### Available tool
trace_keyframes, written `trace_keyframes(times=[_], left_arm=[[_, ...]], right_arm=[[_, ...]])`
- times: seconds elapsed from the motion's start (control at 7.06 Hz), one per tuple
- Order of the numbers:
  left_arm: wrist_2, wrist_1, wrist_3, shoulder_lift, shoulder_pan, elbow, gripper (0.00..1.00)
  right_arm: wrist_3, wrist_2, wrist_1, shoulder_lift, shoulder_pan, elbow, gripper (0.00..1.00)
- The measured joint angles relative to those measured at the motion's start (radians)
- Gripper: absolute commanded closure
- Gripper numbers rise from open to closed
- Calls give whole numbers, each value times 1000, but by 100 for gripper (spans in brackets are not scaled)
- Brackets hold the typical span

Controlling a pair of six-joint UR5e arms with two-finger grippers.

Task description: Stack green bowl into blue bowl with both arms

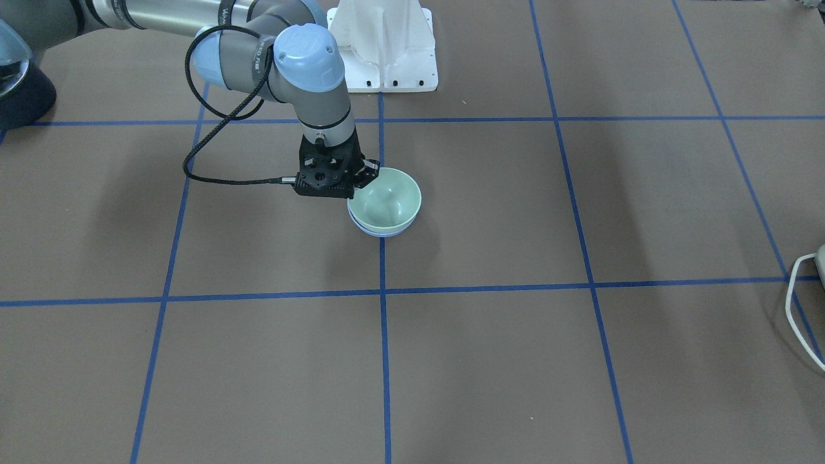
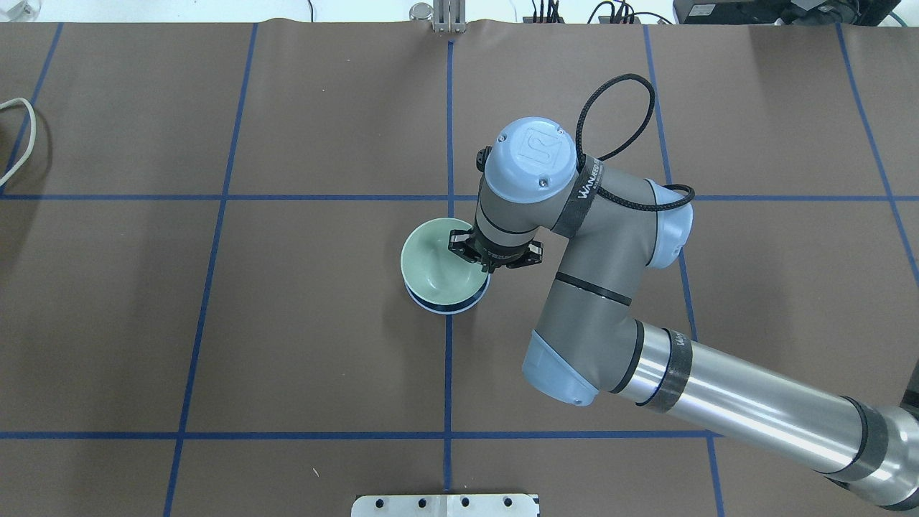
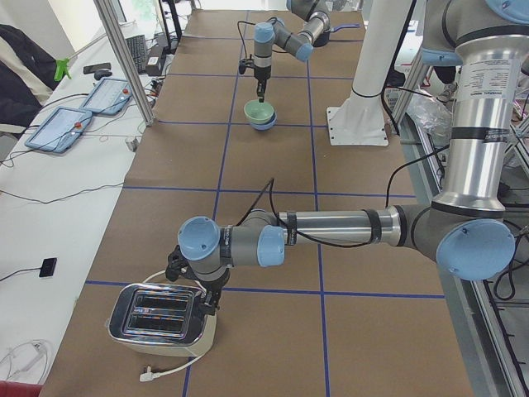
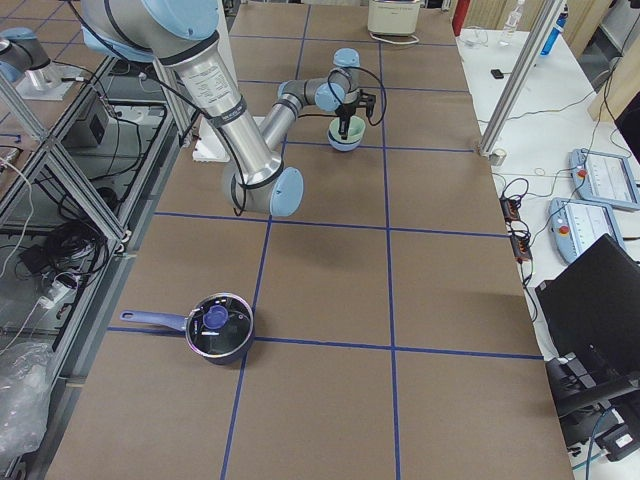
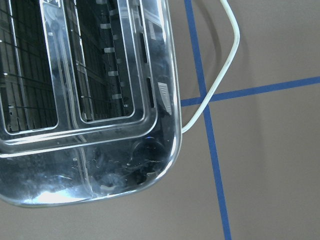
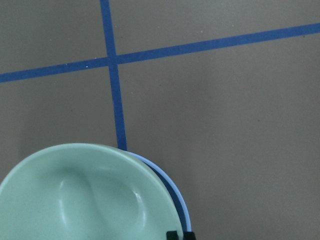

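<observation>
Nearest the lens in the left-side view, at the lower left of the frame, a chrome toaster (image 3: 161, 318) stands on the brown table (image 3: 355, 347). Its white cord (image 3: 169, 370) curls out beneath it. The left gripper (image 3: 207, 303) hangs just above the toaster's right end, at the tip of the left arm (image 3: 331, 227), which lies across the middle of the frame. Whether its fingers are apart or together cannot be told from here. Its own wrist camera shows only the toaster's two slots, the cord and crossed blue tape lines (image 5: 210, 130).

Further up that frame, right of centre, stands a white pedestal (image 3: 359, 116). Just left of it sit the two bowls, with the right arm (image 3: 285, 37) reaching down to them from the top edge.

In the front-facing view the stack lies a little above centre, on a vertical tape line. The green bowl (image 1: 387, 200) rests inside the blue bowl (image 1: 383, 232), which shows only as a thin band under the green one's lower edge. The right gripper (image 1: 359, 188) points straight down at the stack's upper-left edge, its fingers close together and clamped over the green bowl's rim.

The right wrist view has the green bowl at the lower left, a dark gap and a blue crescent along its right side, so it sits slightly tilted. A black fingertip (image 6: 172, 235) lies on the rim at the bottom edge.
</observation>
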Motion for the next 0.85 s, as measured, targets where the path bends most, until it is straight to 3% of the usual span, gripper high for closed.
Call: trace_keyframes(times=[0.71,0.85], left_arm=[[1,0,1,0,0,1,2],[0,0,1,0,0,1,2]], right_arm=[[0,-3,49,-10,-14,-20,100],[1,-3,60,-11,-16,-24,88]])
